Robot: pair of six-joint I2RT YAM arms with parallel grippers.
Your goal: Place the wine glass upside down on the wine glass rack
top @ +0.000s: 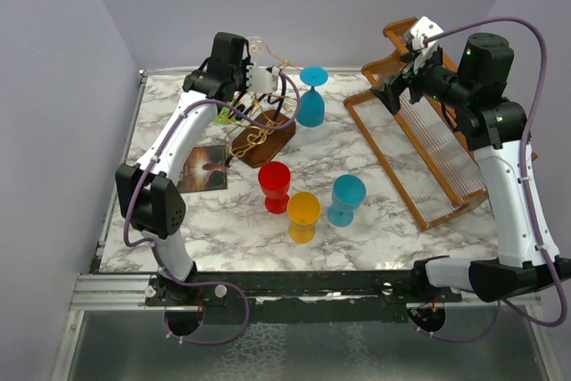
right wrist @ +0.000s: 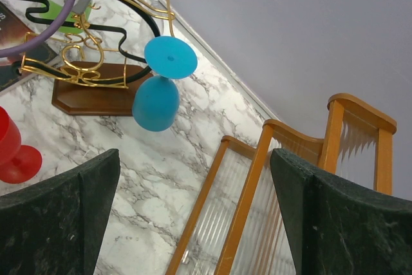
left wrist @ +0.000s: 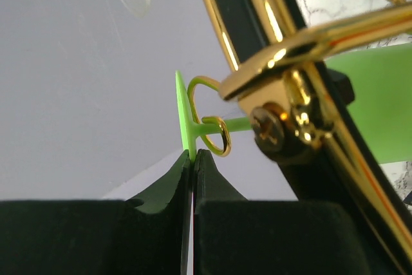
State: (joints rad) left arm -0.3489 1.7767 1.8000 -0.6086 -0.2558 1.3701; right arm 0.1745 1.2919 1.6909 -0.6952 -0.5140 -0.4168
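The wine glass rack (top: 263, 131) is gold wire scrolls with a black bar on a dark wooden base, at the back left. My left gripper (left wrist: 193, 154) is shut on the thin foot of a green wine glass (left wrist: 185, 111). Its stem runs through a gold loop (left wrist: 215, 134) of the rack, and its bowl (left wrist: 380, 101) lies beyond the gold bar. From above, the left gripper (top: 245, 95) is over the rack and the green glass (top: 223, 117) barely shows. My right gripper (right wrist: 193, 214) is open and empty, raised over the slatted rack (top: 428, 144).
A blue glass (top: 310, 100) hangs upside down on the wire rack, and a clear glass (top: 257, 45) sits at its top. Red (top: 275, 186), yellow (top: 303, 216) and blue (top: 346, 200) glasses stand on the marble table (top: 384, 220). A dark card (top: 203, 169) lies at the left.
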